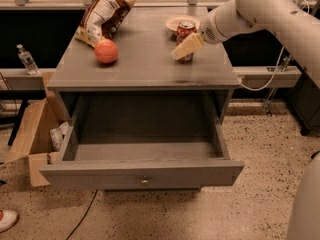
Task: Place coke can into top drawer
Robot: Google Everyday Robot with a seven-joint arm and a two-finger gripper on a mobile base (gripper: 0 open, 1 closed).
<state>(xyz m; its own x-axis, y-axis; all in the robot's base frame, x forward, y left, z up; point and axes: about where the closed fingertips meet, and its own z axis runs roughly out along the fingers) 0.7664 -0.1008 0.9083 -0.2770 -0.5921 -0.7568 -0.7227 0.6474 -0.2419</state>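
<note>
The red coke can (186, 31) stands upright on the grey cabinet top (145, 59), right of centre, just in front of a small plate. My gripper (185, 47), with cream-coloured fingers, reaches in from the right on the white arm and sits right at the can, covering its lower front. The top drawer (142, 171) is pulled wide open below the top. Its inside is bare and its round metal knob (144, 182) faces me.
An orange-red round fruit (106, 51) and a chip bag (102, 15) lie on the cabinet's left part. A small plate (176, 22) sits behind the can. A cardboard box (31, 134) and a water bottle (26, 59) are at the left on the floor side.
</note>
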